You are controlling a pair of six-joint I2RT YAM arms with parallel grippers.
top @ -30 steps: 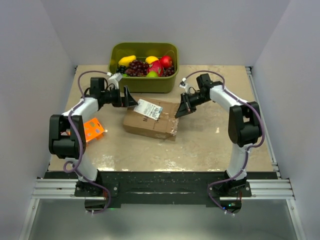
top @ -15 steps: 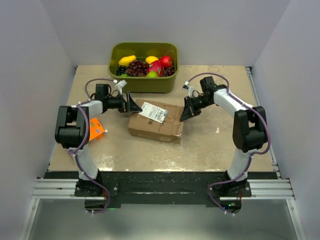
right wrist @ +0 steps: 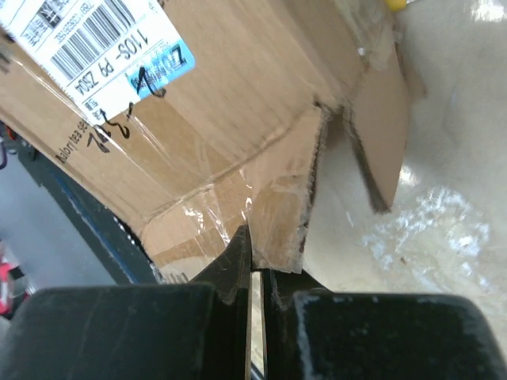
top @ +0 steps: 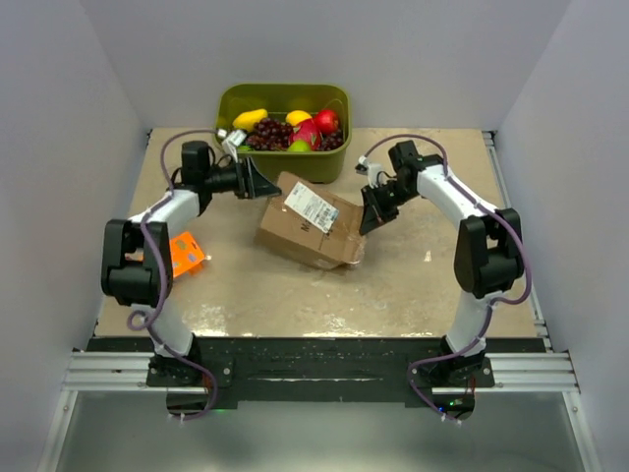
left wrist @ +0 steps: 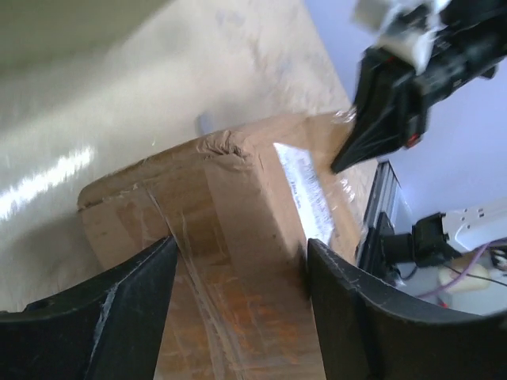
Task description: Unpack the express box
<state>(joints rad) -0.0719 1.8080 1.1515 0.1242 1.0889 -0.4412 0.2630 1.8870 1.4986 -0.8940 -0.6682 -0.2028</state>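
Note:
The express box, brown cardboard with clear tape and a white label, lies tilted at mid-table. My left gripper is open at its far-left corner; in the left wrist view its fingers straddle that corner of the box, the gripper touching or nearly touching the cardboard. My right gripper is at the box's right end. In the right wrist view it is shut on a torn, taped flap of the box. A second loose flap hangs beside it.
An olive-green bin with fruit stands right behind the box. A flat orange package lies at the left by the left arm. Grey walls close in on both sides and at the back.
The box has turned and its left end has swung back toward the bin and tipped up. My left gripper moved back with that corner. My right gripper stays on the flap.

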